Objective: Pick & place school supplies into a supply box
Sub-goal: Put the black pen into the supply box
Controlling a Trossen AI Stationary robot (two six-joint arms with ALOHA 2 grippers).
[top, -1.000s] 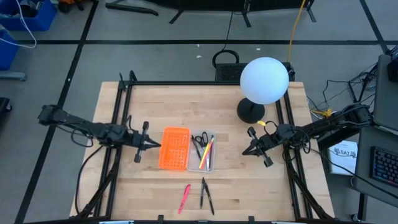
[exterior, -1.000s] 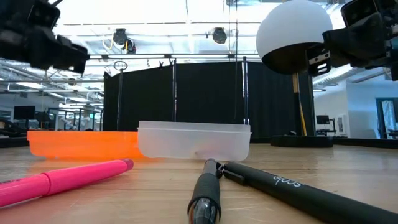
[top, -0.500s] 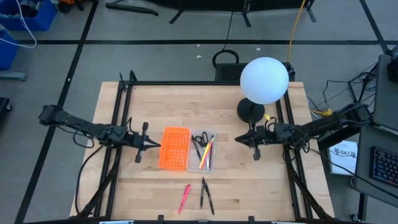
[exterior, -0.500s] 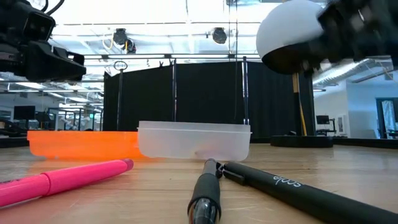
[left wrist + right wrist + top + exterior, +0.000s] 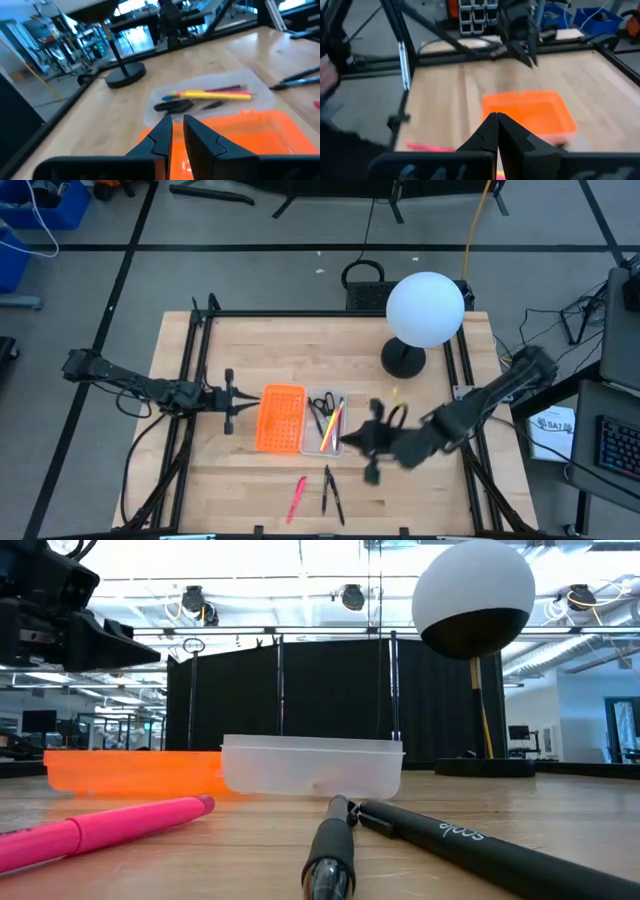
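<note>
The clear supply box [image 5: 325,423] sits mid-table and holds black-handled scissors [image 5: 172,105], a yellow pencil [image 5: 215,94] and other thin pens. A pink pen [image 5: 297,498] and two black pens [image 5: 330,492] lie flat on the wood near the near edge. My right gripper [image 5: 348,440] hovers just right of the box's near end with its fingers shut [image 5: 496,117], blurred by motion. My left gripper [image 5: 248,402] waits at the left side of the orange tray [image 5: 281,418], its fingers [image 5: 177,131] a narrow gap apart.
A lamp with a white globe [image 5: 425,308] stands on a black base [image 5: 402,358] at the far right of the table. The orange perforated tray abuts the supply box on its left. Black frame rails [image 5: 190,380] run along both table sides.
My right arm has swung quickly from the table's right edge toward the middle and the near edge. It now ends beside the supply box, far from the lamp base where it was. The pens and both trays have stayed put.
</note>
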